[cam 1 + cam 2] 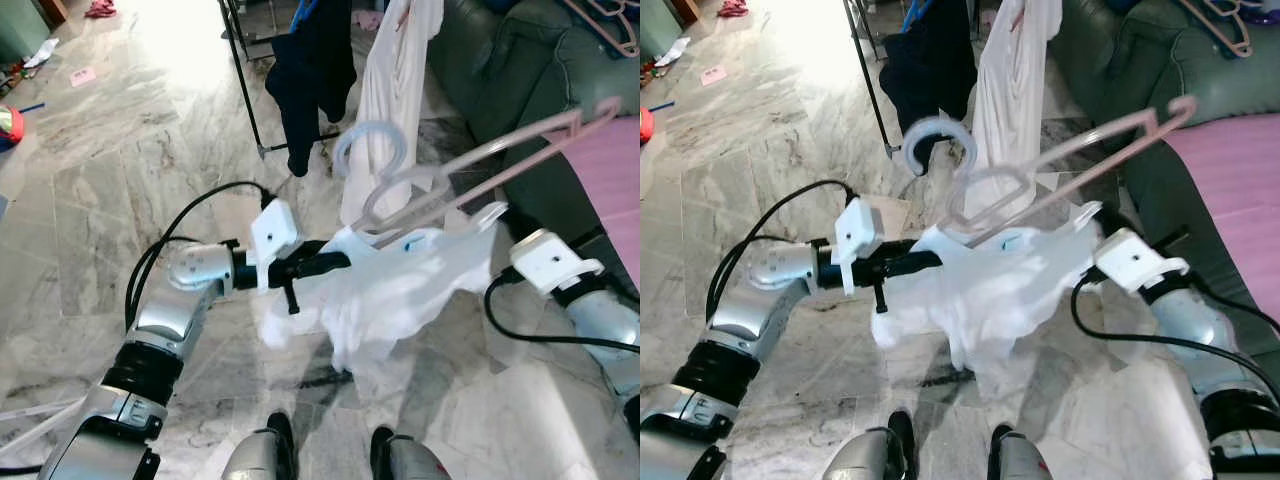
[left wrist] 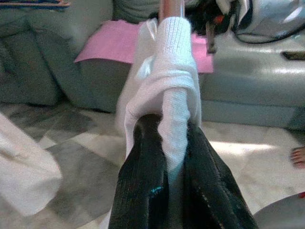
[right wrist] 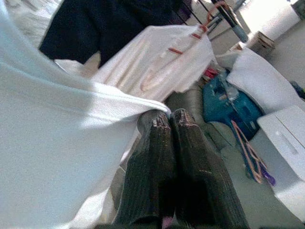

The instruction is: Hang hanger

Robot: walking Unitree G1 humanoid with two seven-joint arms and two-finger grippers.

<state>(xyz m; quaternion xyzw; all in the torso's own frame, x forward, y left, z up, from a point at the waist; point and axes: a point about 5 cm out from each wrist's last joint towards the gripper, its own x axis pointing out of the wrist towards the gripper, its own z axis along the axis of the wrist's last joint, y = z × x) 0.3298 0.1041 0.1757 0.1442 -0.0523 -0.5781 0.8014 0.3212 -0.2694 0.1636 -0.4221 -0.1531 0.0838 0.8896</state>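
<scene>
A pale pink hanger (image 1: pixel 480 165) with a whitish hook (image 1: pixel 365 140) lies tilted across a crumpled white garment (image 1: pixel 390 290), which hangs stretched between my two grippers above the marble floor. My left gripper (image 1: pixel 335 262) is shut on the garment's left edge; the left wrist view has its black fingers (image 2: pixel 143 191) pinching a fold of white cloth (image 2: pixel 174 81). My right gripper (image 1: pixel 495 215) is shut on the garment's right edge, below the hanger's arm. In the right wrist view its fingers (image 3: pixel 159 167) are pressed together at the cloth's hem (image 3: pixel 57 143).
A black clothes rack (image 1: pixel 245 90) stands ahead, carrying a dark garment (image 1: pixel 315 70) and a white one (image 1: pixel 400 80). To the right is a green sofa (image 1: pixel 510 70) with a pink blanket (image 1: pixel 610 180) and another pink hanger (image 1: pixel 610 25). Open marble floor lies to the left.
</scene>
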